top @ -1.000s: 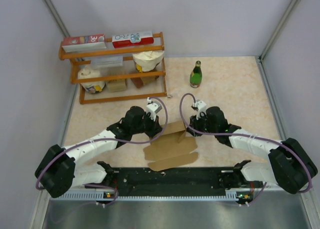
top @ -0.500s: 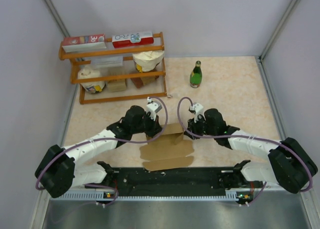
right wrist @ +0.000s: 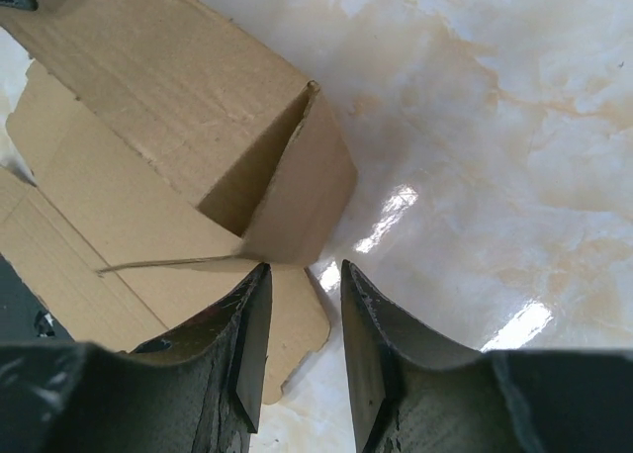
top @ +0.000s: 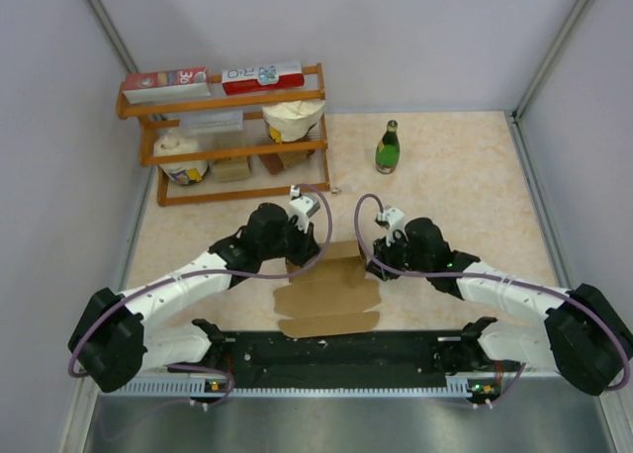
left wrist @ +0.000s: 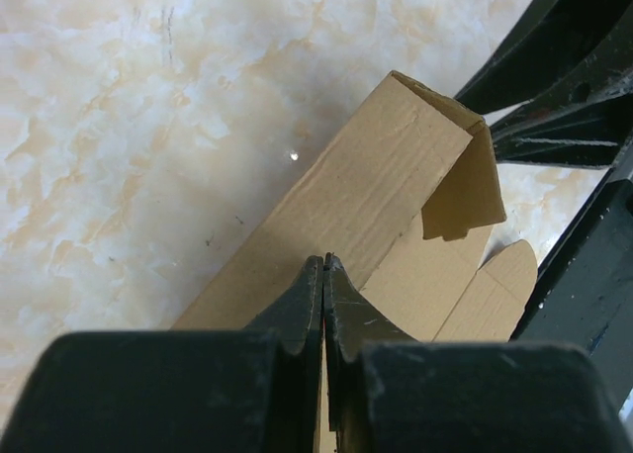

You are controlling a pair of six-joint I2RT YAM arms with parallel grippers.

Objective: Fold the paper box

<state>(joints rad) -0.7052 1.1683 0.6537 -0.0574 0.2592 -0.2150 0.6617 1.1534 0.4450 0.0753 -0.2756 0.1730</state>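
Note:
The paper box [top: 331, 293] is a brown cardboard sheet lying in the middle of the table, with its far panel folded upright. My left gripper [top: 296, 262] is shut above the left part of that upright panel; in the left wrist view the panel [left wrist: 366, 191] runs beneath the closed fingertips of the gripper [left wrist: 323, 261]. My right gripper [top: 375, 266] is open at the box's right end. In the right wrist view the gripper [right wrist: 304, 267] sits just below the folded end flap [right wrist: 302, 186], not gripping it.
A wooden shelf [top: 227, 136] with cartons and bags stands at the back left. A green bottle [top: 387, 146] stands at the back centre. The black base rail [top: 336, 349] runs along the near edge. The right arm's black links [left wrist: 574, 77] show beside the box.
The sheet has swung from a tilt to lie level with the table's front edge. My right gripper has moved a little towards the near edge, at the box's right end. My left gripper stays shut throughout.

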